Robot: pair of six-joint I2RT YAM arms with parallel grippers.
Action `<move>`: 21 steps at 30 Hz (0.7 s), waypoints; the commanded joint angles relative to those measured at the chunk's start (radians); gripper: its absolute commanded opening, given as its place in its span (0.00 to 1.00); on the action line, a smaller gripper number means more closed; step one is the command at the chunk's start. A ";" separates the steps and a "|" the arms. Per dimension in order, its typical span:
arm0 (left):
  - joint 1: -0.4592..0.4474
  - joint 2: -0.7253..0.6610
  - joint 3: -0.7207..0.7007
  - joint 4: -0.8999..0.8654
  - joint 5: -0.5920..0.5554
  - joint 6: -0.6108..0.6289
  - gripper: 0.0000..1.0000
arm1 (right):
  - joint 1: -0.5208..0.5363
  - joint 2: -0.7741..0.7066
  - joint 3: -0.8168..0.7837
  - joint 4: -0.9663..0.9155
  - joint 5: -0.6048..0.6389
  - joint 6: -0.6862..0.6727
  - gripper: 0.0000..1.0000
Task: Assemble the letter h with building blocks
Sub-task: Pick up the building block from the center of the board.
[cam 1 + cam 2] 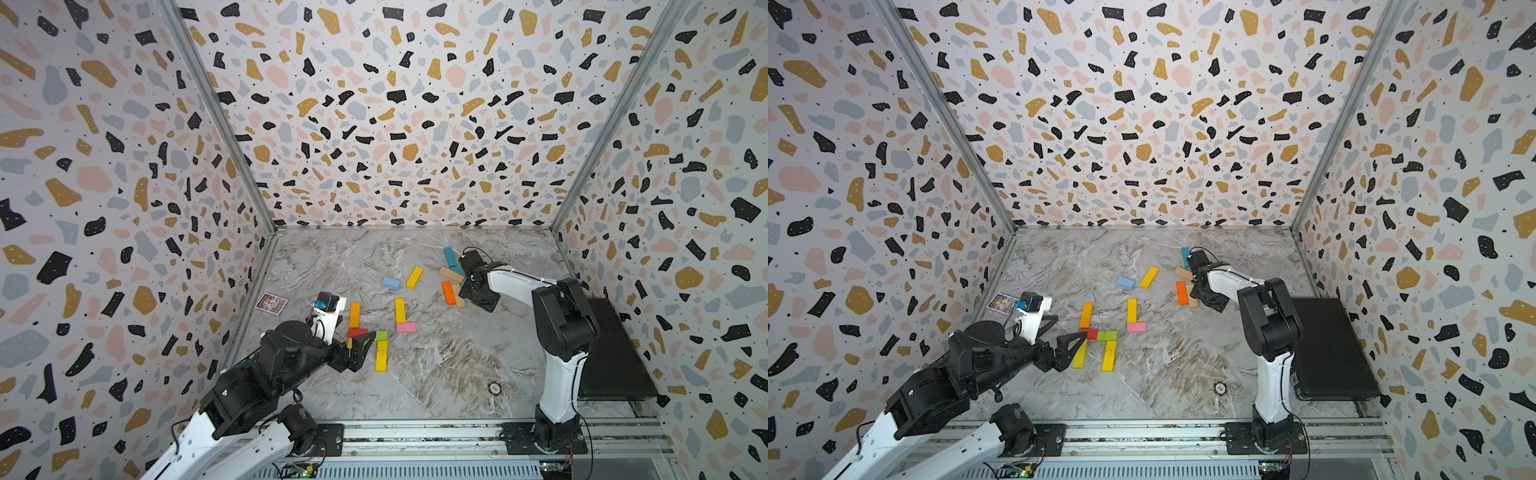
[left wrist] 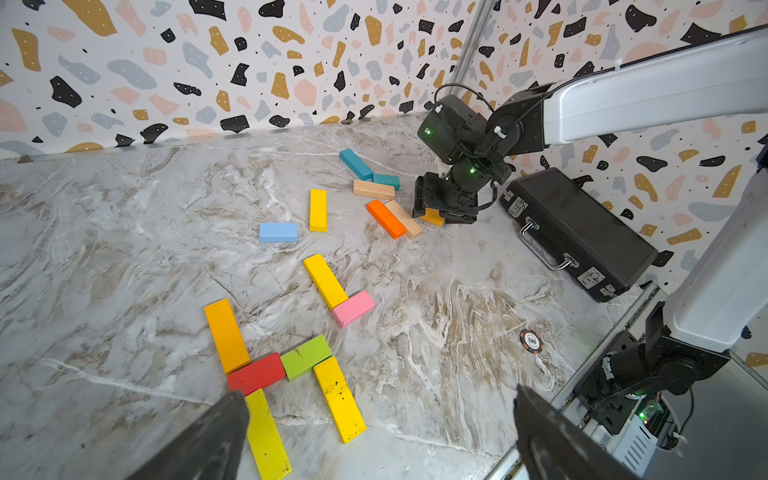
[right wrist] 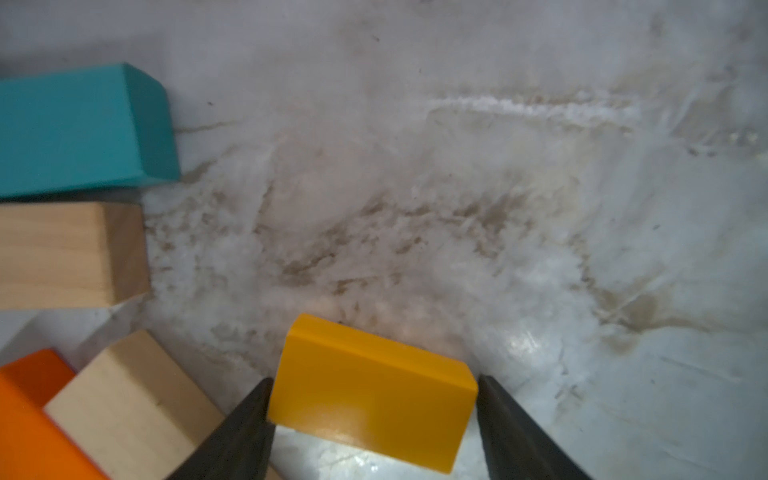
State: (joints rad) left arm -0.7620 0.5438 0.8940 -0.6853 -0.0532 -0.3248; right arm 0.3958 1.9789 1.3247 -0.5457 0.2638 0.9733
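My right gripper (image 3: 374, 386) stands over the far right of the table with its jaws closing on both ends of a short amber block (image 3: 374, 390) that lies flat. Next to it are teal (image 3: 79, 129), tan (image 3: 70, 253) and orange (image 1: 448, 292) blocks. Near the front left an amber bar (image 2: 226, 334), a red block (image 2: 257, 372), a green block (image 2: 307, 356) and two yellow bars (image 2: 338, 399) lie joined together. My left gripper (image 2: 380, 399) hangs wide open above them, holding nothing. A yellow bar (image 1: 400, 310) touching a pink block (image 1: 406, 327), a light blue block (image 1: 391, 283) and another yellow bar (image 1: 414, 277) lie mid-table.
A black case (image 1: 611, 353) lies along the right wall. A picture card (image 1: 271, 303) sits by the left wall and a poker chip (image 1: 494, 388) near the front. Patterned walls close in three sides.
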 commanded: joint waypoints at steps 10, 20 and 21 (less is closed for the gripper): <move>0.006 0.015 -0.014 0.035 -0.011 0.014 0.99 | 0.043 -0.233 -0.169 0.120 -0.041 -0.342 0.62; 0.006 0.014 -0.014 0.030 -0.037 0.016 0.99 | 0.228 -0.432 -0.263 0.073 -0.167 -0.478 0.60; 0.006 0.016 -0.013 0.030 -0.037 0.016 0.99 | 0.258 -0.428 -0.266 0.066 -0.176 -0.486 0.60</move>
State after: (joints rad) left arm -0.7620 0.5583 0.8879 -0.6849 -0.0715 -0.3248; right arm 0.6132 1.5558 1.0798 -0.4351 0.1398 0.5446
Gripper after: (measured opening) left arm 0.988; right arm 0.649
